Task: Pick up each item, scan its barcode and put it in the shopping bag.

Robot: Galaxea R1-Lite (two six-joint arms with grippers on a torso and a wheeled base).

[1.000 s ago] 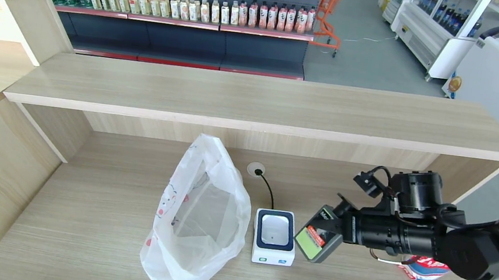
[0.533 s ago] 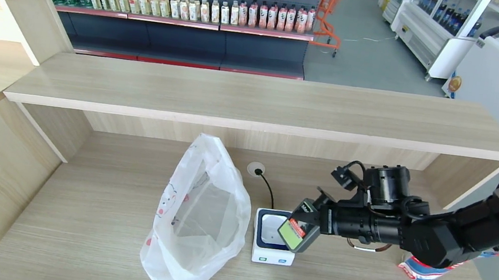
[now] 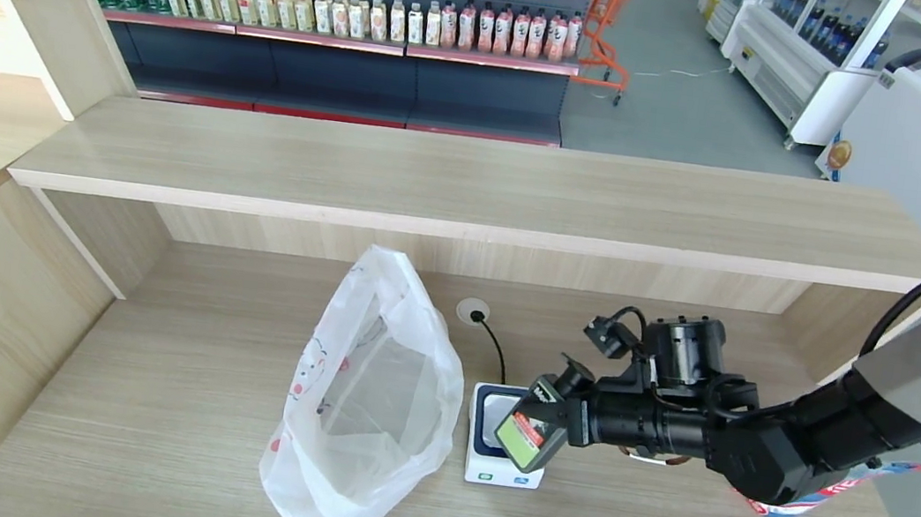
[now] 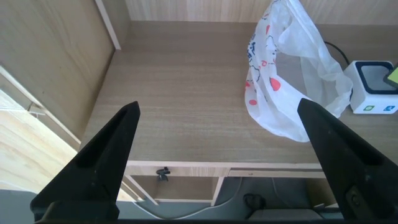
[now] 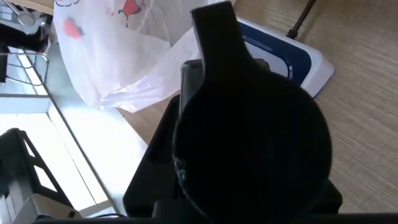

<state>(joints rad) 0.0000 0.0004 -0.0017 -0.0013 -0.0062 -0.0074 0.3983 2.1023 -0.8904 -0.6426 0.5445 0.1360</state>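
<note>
Print on packet [image 3: 527, 433] label too small, unreadable.

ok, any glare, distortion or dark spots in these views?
Head view: wide-angle bowing along the counter edge, light even. Right wrist view: the packet is a dark backlit mass, blown-out white beside the shopping bag. Left wrist view: fingers near-black silhouettes.

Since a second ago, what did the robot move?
The right tool, shut on the green packet, carried it toward the robot's left, from beside the scanner to over its window. The shopping bag, scanner and red-and-blue pack stayed put.
</note>
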